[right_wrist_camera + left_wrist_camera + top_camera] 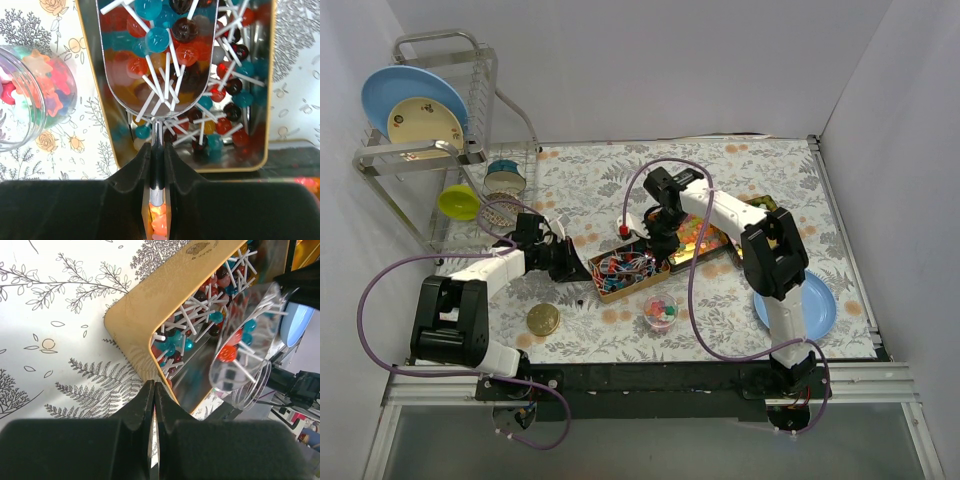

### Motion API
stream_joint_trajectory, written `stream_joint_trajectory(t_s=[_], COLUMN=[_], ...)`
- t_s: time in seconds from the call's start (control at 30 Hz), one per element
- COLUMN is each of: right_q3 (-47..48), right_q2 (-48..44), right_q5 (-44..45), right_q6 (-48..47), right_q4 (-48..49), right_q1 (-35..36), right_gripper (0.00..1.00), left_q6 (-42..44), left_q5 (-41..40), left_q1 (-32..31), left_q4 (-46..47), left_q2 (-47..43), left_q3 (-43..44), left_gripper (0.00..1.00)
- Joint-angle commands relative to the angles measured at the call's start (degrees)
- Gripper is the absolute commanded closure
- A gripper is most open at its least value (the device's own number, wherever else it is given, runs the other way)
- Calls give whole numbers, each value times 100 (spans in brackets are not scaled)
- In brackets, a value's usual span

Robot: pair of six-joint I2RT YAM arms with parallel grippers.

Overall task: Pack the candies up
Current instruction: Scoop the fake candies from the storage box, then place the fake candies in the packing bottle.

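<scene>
Left pincer [154, 388] closed; right pincer [157, 151] clamped on scoop [125, 85].

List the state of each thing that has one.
gold tin: open, part filled with lollipops
scoop: loaded with lollipops, held over the tin
right gripper: jaws shut on the scoop's handle
left gripper: jaws shut, tips at the tin's corner
jar: uncapped, holding colourful candies
round gold lid: off, lying flat
</scene>
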Motion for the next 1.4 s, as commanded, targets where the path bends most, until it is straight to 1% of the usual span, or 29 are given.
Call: stream_joint_trajectory(t_s=[0.0,0.07,0.1,0.17,0.2,0.3,0.33,0.47,0.63,0.77,0.93,1.07,1.1,1.37], right_q3=[-108,-161,-239,-363,-485,-723,-941,-1557,-2103,-2288,-2577,-2745,-2745,-2271], right_q2=[-552,-727,-798,-1034,-1123,-1527,-1641,-2457,-3179,-3470,-3821,-3822,-3796,-3199], right_q5=[-332,-376,-367,-341,-315,-201,-148,211,836,1564,2338,3251,3349,4491], right_q6=[-40,-49,-67,-102,-119,-224,-260,-532,-927,-1120,-1209,-1043,-938,-234], right_q4=[100,109,109,136,127,127,127,92,-198,-575,-664,-656,-655,-1024], right_q1=[-119,-163,-180,-198,-216,-251,-242,-242,-242,-163,109,530,584,1137], right_gripper=[99,99,99,99,99,99,99,99,99,99,99,99,99,99], left_q6=[255,475,545,729,791,897,906,1011,1064,1047,1055,1003,1003,1003], left_q5=[-23,-128,-163,-164,-120,-6,3,30,-111,-120,-128,-111,-111,-252], left_q1=[65,82,83,91,91,100,91,109,170,206,206,206,214,214], left_q4=[-229,-431,-492,-598,-616,-616,-564,-502,-405,-282,-247,-185,-168,-80], left_q2=[-91,-170,-205,-258,-302,-398,-425,-539,-741,-881,-1014,-1067,-1110,-1295], left_q3=[349,455,499,517,534,526,508,473,438,333,288,253,236,69], left_gripper=[93,79,70,65,61,57,53,44,41,40,40,40,39,38])
